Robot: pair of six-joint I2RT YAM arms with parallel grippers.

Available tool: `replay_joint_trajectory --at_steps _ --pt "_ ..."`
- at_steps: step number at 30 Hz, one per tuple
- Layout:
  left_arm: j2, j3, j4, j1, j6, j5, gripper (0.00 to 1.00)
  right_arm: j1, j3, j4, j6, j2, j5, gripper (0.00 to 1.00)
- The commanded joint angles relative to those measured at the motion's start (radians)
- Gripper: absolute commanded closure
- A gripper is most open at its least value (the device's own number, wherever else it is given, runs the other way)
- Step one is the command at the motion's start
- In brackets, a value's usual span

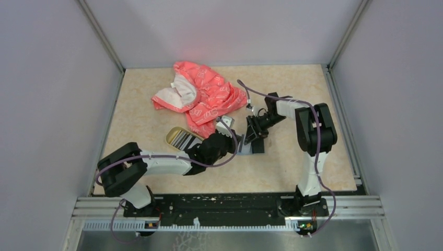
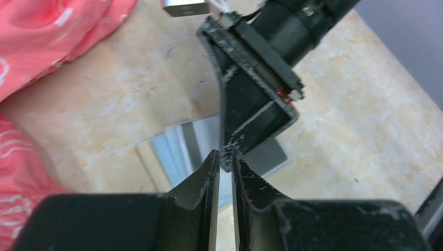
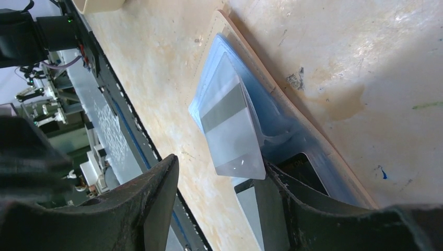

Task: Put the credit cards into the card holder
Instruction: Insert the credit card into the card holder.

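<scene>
While in the holder (image 3: 279, 123), a card (image 3: 230, 125) sits between right jaws

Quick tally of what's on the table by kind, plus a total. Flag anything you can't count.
pink-red cloth: 1
oval dish: 1
card holder: 1
cards at the holder: 2
striped cards in the dish: too small to count
Total counted: 5

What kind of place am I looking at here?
Probably a lab robot cell: grey walls box in a beige tabletop, with left arm and right arm bolted to a metal rail.
</scene>
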Motion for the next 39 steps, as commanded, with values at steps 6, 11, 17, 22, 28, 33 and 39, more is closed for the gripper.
replay_joint_trajectory --at_steps 6,11,17,22,28,33,39 --pt "0.015 -0.067 0.001 0.057 0.001 -0.003 0.80 0.073 0.003 0.037 0.010 -0.043 0.147 0.46" --pt "0.031 -0.090 0.105 0.058 0.010 0.107 0.79 0.106 0.026 0.039 0.023 -0.015 0.165 0.46" --pt "0.019 -0.129 0.147 0.058 0.001 0.089 0.79 0.154 0.021 0.060 0.012 -0.053 0.293 0.45" --pt "0.007 -0.159 0.106 0.058 -0.055 0.011 0.81 0.202 0.005 0.106 0.004 -0.116 0.387 0.45" --pt "-0.013 -0.202 0.077 0.059 -0.123 -0.018 0.82 0.212 -0.003 0.103 -0.015 -0.106 0.316 0.45" --pt "-0.009 -0.211 0.012 0.058 -0.180 -0.013 0.82 0.260 -0.005 0.106 -0.038 -0.091 0.354 0.45" --pt "-0.013 -0.234 0.011 0.058 -0.221 0.028 0.83 0.275 0.003 0.083 -0.074 -0.091 0.381 0.44"
